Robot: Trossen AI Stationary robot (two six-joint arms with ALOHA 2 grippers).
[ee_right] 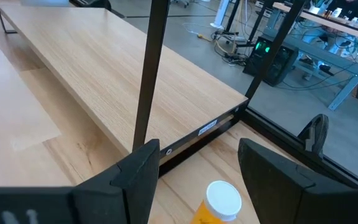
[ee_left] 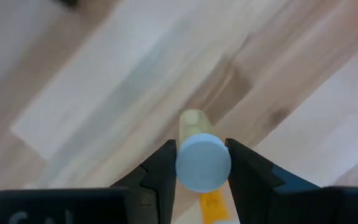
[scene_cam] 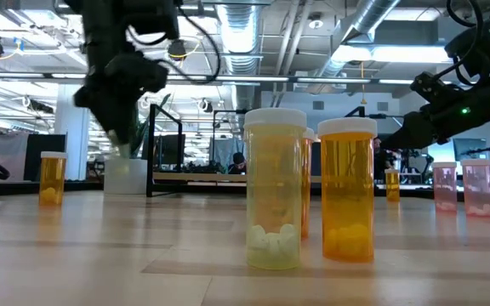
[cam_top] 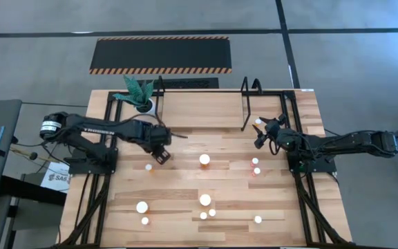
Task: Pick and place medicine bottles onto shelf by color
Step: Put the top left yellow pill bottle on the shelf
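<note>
High view: left gripper [cam_top: 160, 156] sits over the table's left-centre, near the green plant in a white pot [cam_top: 139, 95]; right gripper [cam_top: 262, 131] hovers by the right black hoop upright of the light wooden shelf board [cam_top: 202, 107]; white-capped medicine bottles stand scattered on the wooden table [cam_top: 185, 207], roughly ten caps countable, e.g. one large at centre [cam_top: 204, 160], two small pink ones by the right arm [cam_top: 256, 166]; shelf board itself looks bare, so sorting seems barely started.

Low view: two large bottles up front, a pale yellow one [scene_cam: 274, 189] and an orange one [scene_cam: 348, 189]; small orange one far left [scene_cam: 52, 178]; two pink ones far right [scene_cam: 462, 185].

Left wrist view: fingers [ee_left: 160, 168] clamped on a white cap [ee_left: 203, 162] of a pale yellow bottle, held above the boards, probably for carrying to the shelf.

Right wrist view: jaws spread wide, empty; an orange bottle with white cap [ee_right: 221, 200] stands just ahead between them, beside the shelf edge [ee_right: 123, 81]; likely lining up a grasp.
</note>
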